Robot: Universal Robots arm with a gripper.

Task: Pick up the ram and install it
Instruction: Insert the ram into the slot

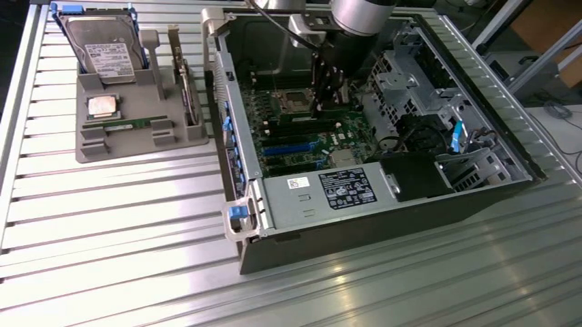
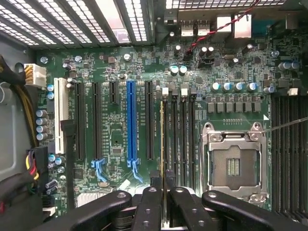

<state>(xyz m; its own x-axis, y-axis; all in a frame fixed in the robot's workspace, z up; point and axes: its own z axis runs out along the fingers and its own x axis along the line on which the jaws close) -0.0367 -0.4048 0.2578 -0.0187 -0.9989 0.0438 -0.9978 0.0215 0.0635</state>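
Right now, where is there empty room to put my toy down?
Free: the strip of slatted metal table bordered by the grey parts tray and the open black computer case. Crowded: inside the case, around the gripper holding the thin green ram stick.

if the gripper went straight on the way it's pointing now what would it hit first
Probably the black memory slots on the motherboard, beside the empty processor socket. The ram held edge-on in the gripper would touch them first; depth is unclear.
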